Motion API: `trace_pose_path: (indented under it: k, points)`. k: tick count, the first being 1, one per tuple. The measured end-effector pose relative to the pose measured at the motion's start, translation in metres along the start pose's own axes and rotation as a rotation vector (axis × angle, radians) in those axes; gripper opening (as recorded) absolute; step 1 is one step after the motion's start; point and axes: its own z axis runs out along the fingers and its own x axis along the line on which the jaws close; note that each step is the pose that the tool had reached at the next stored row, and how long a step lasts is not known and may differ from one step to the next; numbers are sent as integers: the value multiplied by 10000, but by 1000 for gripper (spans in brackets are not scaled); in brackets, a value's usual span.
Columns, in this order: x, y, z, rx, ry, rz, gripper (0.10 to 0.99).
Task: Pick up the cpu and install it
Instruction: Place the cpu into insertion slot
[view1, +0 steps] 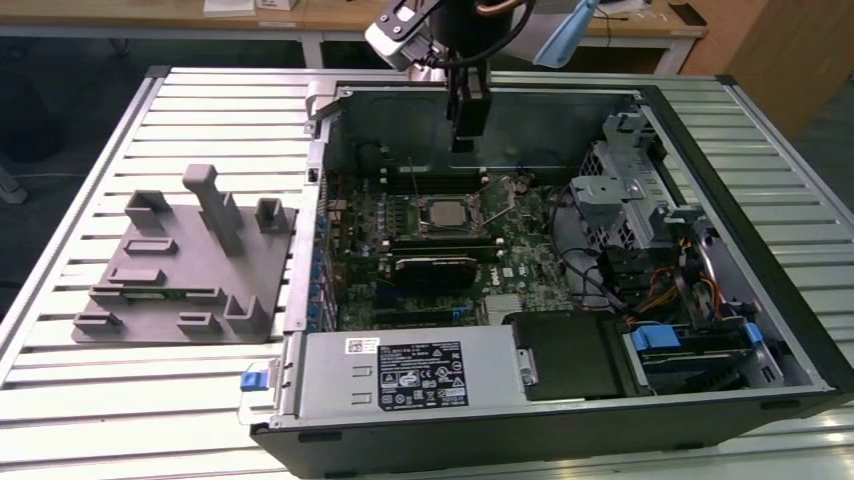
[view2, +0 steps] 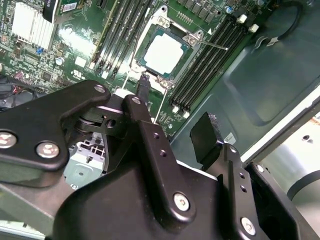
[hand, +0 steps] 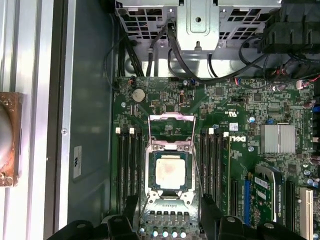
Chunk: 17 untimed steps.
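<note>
The cpu (view1: 441, 212) lies flat in the motherboard socket inside the open computer case (view1: 747, 330), its silver top facing up. Both wrist views show the cpu (view2: 164, 53) (hand: 169, 171) seated inside the socket frame. The socket's metal load plate (hand: 172, 132) is swung open beside it. My gripper (view1: 467, 125) hangs above the back part of the case, higher than the cpu and clear of it. In both wrist views its black fingers (view2: 137, 107) (hand: 209, 207) stand apart, and the gripper (view2: 172, 117) (hand: 170, 206) is open with nothing between them.
A grey plastic fixture (view1: 187, 260) with upright blocks lies on the slatted table, on the exterior view's left of the case. Memory slots (hand: 129, 165) flank the socket. The power supply (view1: 407, 370), drive cage (view1: 627, 190) and cables (view1: 667, 290) crowd the case.
</note>
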Motion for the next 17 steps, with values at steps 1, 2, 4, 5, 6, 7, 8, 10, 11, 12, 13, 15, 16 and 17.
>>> trace_pose_path:
  k: [1,2,4,5,6,7,8,10,11,12,13,15,16,17]
  points:
    - [-1,-1,18,0,0,0,608]
    - [-2,-1,36,0,1,0,608]
    - [-3,-2,72,-1,1,1,608]
    - [-4,-3,88,0,0,1,608]
    - [-5,-4,103,0,0,1,608]
    - [-6,-4,116,-1,0,0,608]
    - [-6,-5,126,-1,0,0,608]
    - [-7,-5,141,-1,1,1,608]
    - [-7,-5,145,0,-1,1,608]
    - [-7,-6,150,-1,0,1,608]
    - [-8,-6,156,-1,1,1,608]
    - [-8,-6,167,0,0,0,608]
    - [-8,-6,172,0,0,0,608]
    - [-8,-6,176,0,0,0,608]
